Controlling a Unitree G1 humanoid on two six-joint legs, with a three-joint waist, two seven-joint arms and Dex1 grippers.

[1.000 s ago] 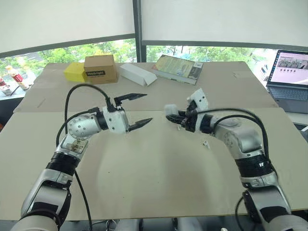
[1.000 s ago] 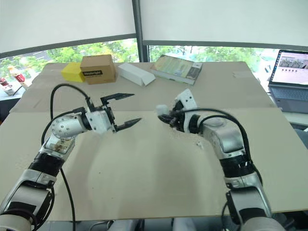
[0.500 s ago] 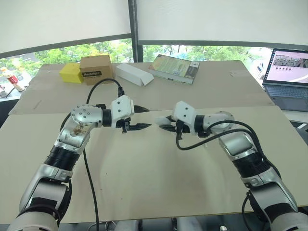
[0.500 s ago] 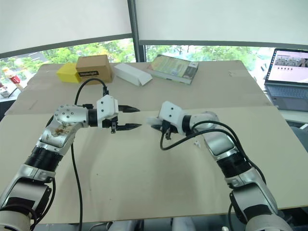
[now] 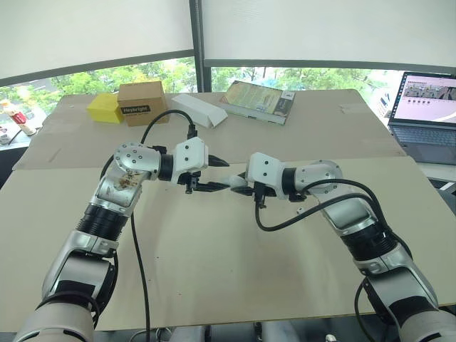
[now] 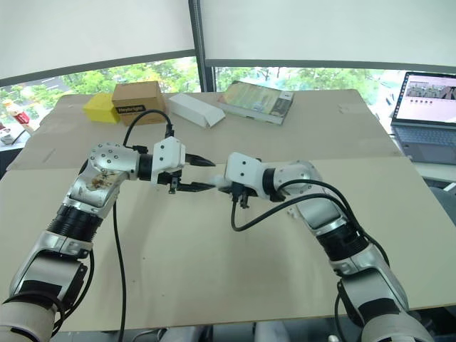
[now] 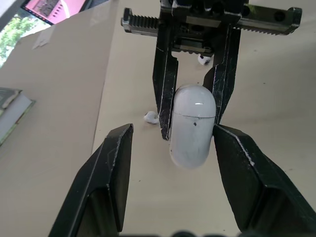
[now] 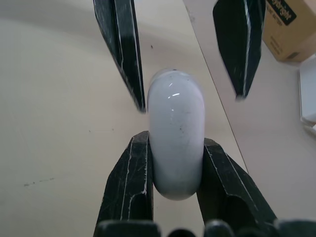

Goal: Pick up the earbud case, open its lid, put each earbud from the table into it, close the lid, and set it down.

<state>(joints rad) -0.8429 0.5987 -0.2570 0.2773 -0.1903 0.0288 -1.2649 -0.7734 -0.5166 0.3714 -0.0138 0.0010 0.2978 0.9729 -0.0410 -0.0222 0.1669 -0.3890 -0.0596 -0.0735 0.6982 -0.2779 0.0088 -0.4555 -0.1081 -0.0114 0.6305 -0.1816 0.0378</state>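
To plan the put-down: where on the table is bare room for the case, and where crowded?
Free: the table between both arms and its near edge. Crowded: far edge with boxes and book; earbuds beside the right arm.

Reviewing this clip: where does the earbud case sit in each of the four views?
Left eye view: earbud case near centre, above the table, where the two tools meet.
Right eye view: the case at the same meeting point.
Left wrist view: the case ahead, between the open left tool fingers.
Right wrist view: the case clamped in the right tool.
Shared landmark: the right tool's black fingers gripping the case.
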